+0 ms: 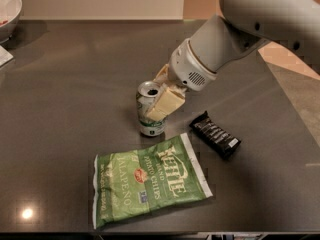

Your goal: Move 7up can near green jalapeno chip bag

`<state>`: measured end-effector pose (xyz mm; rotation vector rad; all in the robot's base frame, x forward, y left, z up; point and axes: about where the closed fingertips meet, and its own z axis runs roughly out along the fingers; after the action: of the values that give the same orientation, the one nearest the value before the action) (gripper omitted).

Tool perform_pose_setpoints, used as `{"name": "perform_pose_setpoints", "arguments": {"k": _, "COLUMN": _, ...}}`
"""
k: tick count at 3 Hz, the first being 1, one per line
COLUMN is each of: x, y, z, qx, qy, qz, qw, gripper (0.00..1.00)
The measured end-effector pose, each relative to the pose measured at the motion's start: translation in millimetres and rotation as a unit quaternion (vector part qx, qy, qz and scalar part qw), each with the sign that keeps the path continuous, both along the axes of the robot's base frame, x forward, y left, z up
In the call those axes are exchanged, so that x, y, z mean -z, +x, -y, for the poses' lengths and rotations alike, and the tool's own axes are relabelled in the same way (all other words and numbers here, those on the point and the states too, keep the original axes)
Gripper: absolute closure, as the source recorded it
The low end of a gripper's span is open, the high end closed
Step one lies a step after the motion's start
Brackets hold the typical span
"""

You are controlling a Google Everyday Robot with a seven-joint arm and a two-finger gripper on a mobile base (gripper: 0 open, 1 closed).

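Observation:
The 7up can (150,128), silver-white with green lettering, stands upright on the dark table just above the top edge of the green jalapeno chip bag (150,184), which lies flat near the front. My gripper (153,108) reaches down from the upper right and is opening around the can. One beige finger (166,103) lies across the can's right side; the other is hidden behind the can.
A black wrapped snack bar (215,135) lies right of the can and bag. A white bowl (8,6) sits at the far left corner, with a white object (4,56) below it at the left edge. The table's right edge (290,104) runs diagonally.

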<state>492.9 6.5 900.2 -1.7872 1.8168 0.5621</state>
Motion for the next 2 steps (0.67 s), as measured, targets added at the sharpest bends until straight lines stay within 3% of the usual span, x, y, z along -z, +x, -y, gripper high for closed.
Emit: {"name": "perform_pose_setpoints", "arguments": {"k": 2, "x": 17.4, "y": -8.5, "z": 4.3, "qx": 0.003, "qy": 0.003, "qz": -0.007, "qw": 1.0, "gripper": 0.35}}
